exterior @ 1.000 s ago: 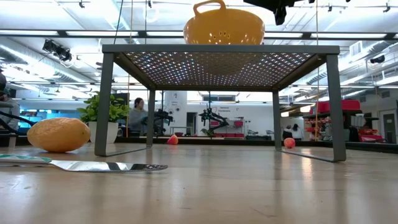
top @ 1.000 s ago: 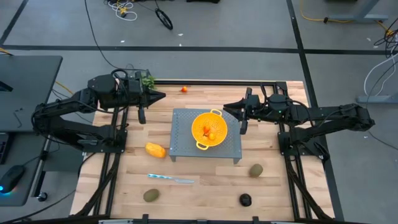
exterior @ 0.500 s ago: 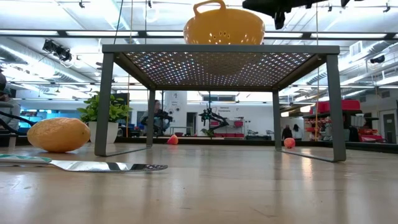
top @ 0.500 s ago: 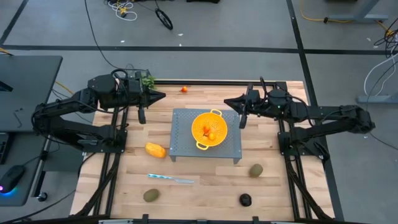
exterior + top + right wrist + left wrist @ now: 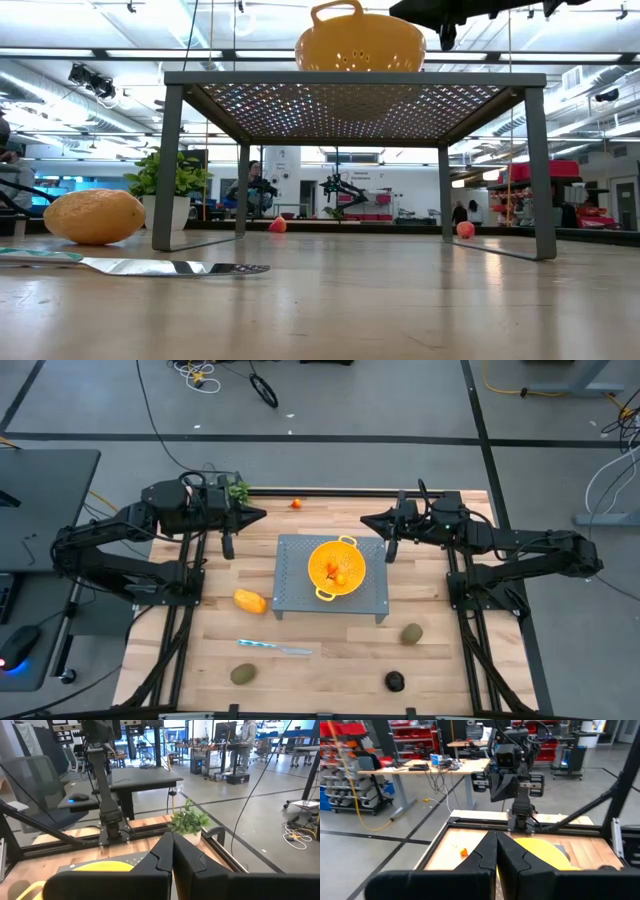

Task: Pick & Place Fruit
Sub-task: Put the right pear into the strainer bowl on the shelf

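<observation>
A yellow colander stands on a grey mesh stand at mid-table, with two tiny orange-red balls inside. On the wood lie a yellow-orange oblong fruit, two brownish-green ovals, a blackish round fruit and another orange-red ball at the far edge. My left gripper hovers shut, above the table, left of the stand's far end. My right gripper hovers shut over the stand's far right corner. Both point level and hold nothing.
A silvery knife lies near the front left of the stand. A leafy green plant stands at the far left edge. The stand's legs leave open space beneath it. Black frame rails run along both sides of the table.
My right gripper has swung a little toward the table's far edge, staying level above the stand's far right corner. The left arm and the fruit have kept still.
</observation>
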Controlling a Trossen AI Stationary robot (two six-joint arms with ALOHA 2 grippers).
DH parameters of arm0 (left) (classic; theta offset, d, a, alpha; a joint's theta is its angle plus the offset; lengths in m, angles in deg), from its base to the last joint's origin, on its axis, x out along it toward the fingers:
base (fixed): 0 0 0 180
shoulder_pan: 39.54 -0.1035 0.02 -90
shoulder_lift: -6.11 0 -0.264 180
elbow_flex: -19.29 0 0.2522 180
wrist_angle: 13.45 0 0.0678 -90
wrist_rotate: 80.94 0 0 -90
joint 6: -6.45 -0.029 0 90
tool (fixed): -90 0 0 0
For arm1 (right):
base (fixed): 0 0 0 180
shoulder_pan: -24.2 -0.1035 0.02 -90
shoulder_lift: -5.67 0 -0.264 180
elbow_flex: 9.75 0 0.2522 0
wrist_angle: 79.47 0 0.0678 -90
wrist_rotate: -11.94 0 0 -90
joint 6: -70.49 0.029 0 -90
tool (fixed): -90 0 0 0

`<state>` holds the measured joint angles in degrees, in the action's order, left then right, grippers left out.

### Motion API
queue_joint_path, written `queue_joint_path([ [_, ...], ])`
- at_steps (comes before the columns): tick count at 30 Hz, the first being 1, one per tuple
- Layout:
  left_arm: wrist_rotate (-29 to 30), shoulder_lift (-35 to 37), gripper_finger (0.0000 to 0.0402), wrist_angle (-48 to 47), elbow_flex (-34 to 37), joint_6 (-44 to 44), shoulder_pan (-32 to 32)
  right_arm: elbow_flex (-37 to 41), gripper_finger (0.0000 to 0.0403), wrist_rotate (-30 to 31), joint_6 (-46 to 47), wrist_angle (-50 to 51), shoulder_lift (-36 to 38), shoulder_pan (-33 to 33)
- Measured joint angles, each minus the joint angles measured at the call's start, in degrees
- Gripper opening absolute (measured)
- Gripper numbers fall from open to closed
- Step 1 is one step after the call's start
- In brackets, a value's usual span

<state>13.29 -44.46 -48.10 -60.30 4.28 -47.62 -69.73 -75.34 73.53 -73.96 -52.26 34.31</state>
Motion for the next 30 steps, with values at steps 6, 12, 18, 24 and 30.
queue_joint_path([
  [6,-6.07,0.02,0.0004,-6.85,0.0,0.19,0.0,0.0,0.0005,0.02,-0.36,2.28,0.0,0.0],
  [12,-8.35,0.0,0.0004,-15.97,0.0,1.82,0.03,0.0,0.0005,0.07,-0.45,2.39,0.0,0.0],
  [18,-8.35,0.0,0.0004,-16.76,0.0,1.69,0.03,0.0,0.0005,0.11,-0.47,2.37,0.0,0.0],
  [24,-7.47,-0.22,0.0004,-16.94,0.0,2.59,-0.05,0.0,0.0005,0.11,-0.47,2.36,0.0,0.0],
  [30,-5.35,-3.36,0.0004,-17.15,-0.02,3.13,-4.49,0.0,0.0005,0.15,-0.47,2.39,0.0,0.0],
])
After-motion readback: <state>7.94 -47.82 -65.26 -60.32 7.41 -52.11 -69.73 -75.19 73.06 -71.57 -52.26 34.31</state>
